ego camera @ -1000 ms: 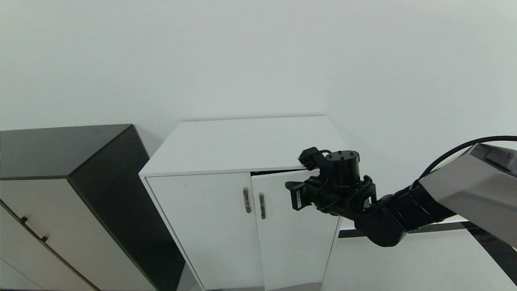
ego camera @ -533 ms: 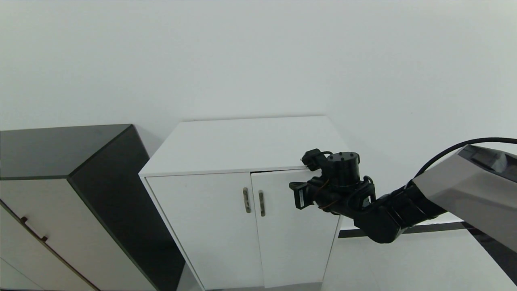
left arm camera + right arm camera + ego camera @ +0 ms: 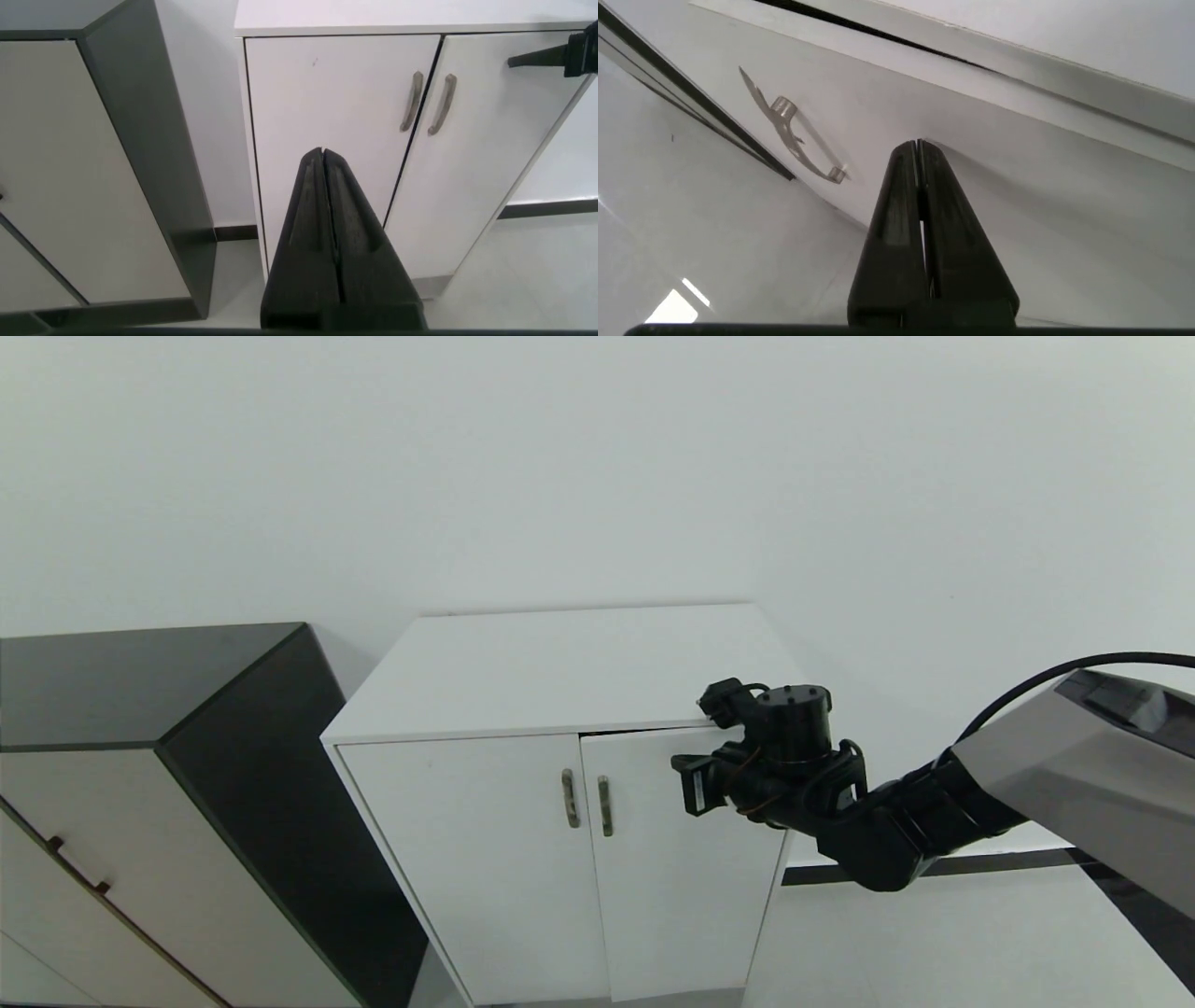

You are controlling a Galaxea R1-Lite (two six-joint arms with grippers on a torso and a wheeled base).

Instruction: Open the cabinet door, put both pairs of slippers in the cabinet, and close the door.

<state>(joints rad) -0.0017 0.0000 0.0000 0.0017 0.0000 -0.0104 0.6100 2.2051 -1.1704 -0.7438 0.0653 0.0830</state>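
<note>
- While its left door (image 3: 485, 859) sits flush, the white cabinet (image 3: 560, 663) shows a thin gap atop its right door (image 3: 672, 896)
- Right gripper (image 3: 920, 149), clenched and empty, sits right at that door
- Left gripper (image 3: 323, 154), also clenched, hangs before the cabinet

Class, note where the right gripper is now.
In the head view, the right gripper is on the right, at the upper part of the right door, right of its handle and below the cabinet top.
</note>
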